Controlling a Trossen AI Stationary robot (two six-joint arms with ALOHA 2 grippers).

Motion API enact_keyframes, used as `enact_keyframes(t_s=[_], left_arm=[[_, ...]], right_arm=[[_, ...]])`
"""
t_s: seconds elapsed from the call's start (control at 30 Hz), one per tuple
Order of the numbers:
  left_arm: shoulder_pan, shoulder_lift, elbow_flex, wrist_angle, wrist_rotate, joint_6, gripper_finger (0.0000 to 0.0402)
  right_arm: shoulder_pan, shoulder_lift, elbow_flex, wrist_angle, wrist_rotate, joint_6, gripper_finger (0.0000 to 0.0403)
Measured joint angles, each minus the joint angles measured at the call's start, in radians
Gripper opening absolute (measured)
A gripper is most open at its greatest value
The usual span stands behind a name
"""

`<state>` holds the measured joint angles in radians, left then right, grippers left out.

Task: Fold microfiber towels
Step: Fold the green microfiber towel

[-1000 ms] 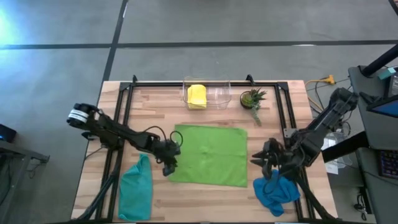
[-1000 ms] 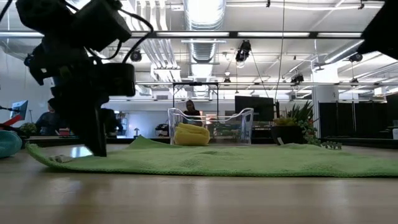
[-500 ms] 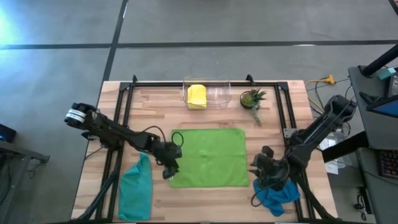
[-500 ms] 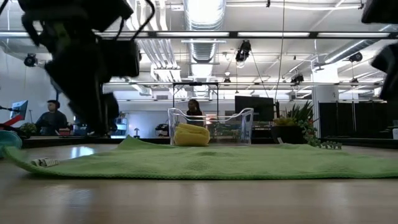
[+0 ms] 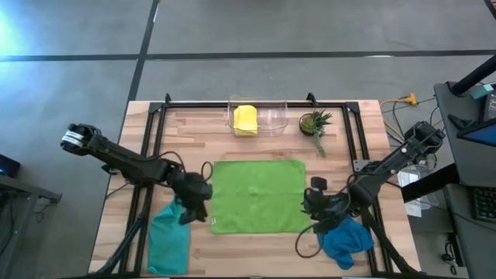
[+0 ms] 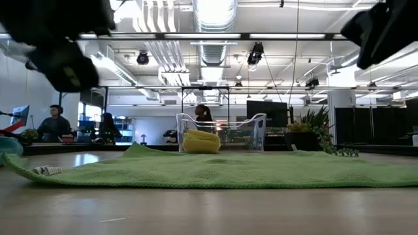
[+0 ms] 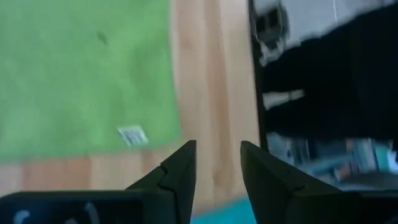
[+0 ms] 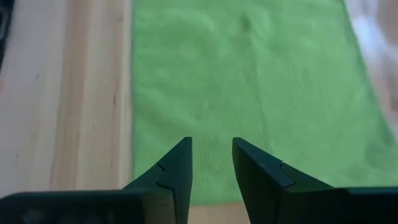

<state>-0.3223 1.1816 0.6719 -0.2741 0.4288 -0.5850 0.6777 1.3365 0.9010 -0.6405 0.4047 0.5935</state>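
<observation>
Lime green square microfiber towel [image 5: 260, 195] now lies flat mid-tabletop [image 5: 256, 252], pulled square since a second ago. Left hand [image 5: 191, 215] has backed off its near-left corner, right hand [image 5: 311, 208] moved to the near-right edge. Both parted, holding nothing. Fold not started.

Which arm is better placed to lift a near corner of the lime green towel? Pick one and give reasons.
Neither clearly. The left end effector hangs by the lime green towel's near-left corner, and the right end effector by its near-right corner. Both are open with nothing held, so a two-arm fold suits.
</observation>
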Motion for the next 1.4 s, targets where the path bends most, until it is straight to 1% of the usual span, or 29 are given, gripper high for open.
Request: enact_keyframes(t_s=[0.07,0.13,0.2,0.3,0.4,0.47,0.53,0.67,0.8,0.93,1.03,1.1,1.2,1.27,1.4], left_arm=[[-0.053,-0.034,0.005,-0.048,-0.020,0.012,0.0103],[-0.122,-0.069,0.008,-0.086,-0.096,0.016,0.0090],[-0.201,-0.098,0.010,-0.109,-0.218,0.014,0.0071],[-0.323,-0.131,0.014,-0.151,-0.436,-0.004,0.0040],[-0.417,-0.138,0.017,-0.181,-0.638,-0.019,0.0010],[-0.454,-0.129,0.019,-0.204,-0.743,-0.021,0.0003],[-0.469,-0.107,0.019,-0.231,-0.810,-0.021,0.0004],[-0.467,-0.042,0.019,-0.331,-0.855,-0.036,0.0001],[-0.466,0.042,0.019,-0.389,-0.854,-0.037,0.0001],[-0.465,0.107,0.019,-0.361,-0.851,-0.037,0.0001],[-0.465,0.139,0.019,-0.326,-0.849,-0.038,0.0001],[-0.465,0.153,0.019,-0.296,-0.849,-0.038,0.0001],[-0.467,0.161,0.019,-0.275,-0.849,-0.039,0.0001],[-0.470,0.159,0.019,-0.272,-0.847,-0.039,0.0001],[-0.470,0.154,0.018,-0.252,-0.814,-0.040,0.0001]], right_arm=[[0.023,-0.001,0.011,-0.006,0.007,-0.071,0.0115],[0.050,0.001,0.017,-0.007,0.007,-0.130,0.0124],[0.074,0.004,0.017,-0.016,0.006,-0.138,0.0133],[0.117,0.005,0.002,-0.018,0.007,-0.100,0.0144],[0.153,0.006,-0.017,-0.017,0.021,-0.073,0.0159],[0.164,0.006,-0.027,-0.011,0.038,-0.070,0.0171],[0.164,0.006,-0.043,-0.004,0.043,-0.070,0.0184],[0.160,0.006,-0.083,0.012,0.044,-0.067,0.0209],[0.160,0.006,-0.123,0.078,0.041,-0.056,0.0225],[0.160,0.016,-0.149,0.150,0.038,0.011,0.0231],[0.160,0.038,-0.153,0.212,0.024,0.014,0.0229],[0.160,0.069,-0.153,0.261,-0.003,-0.003,0.0227],[0.160,0.134,-0.154,0.339,-0.092,-0.014,0.0224],[0.161,0.177,-0.154,0.350,-0.134,0.004,0.0224],[0.156,0.246,-0.153,0.337,-0.141,0.065,0.0224]])
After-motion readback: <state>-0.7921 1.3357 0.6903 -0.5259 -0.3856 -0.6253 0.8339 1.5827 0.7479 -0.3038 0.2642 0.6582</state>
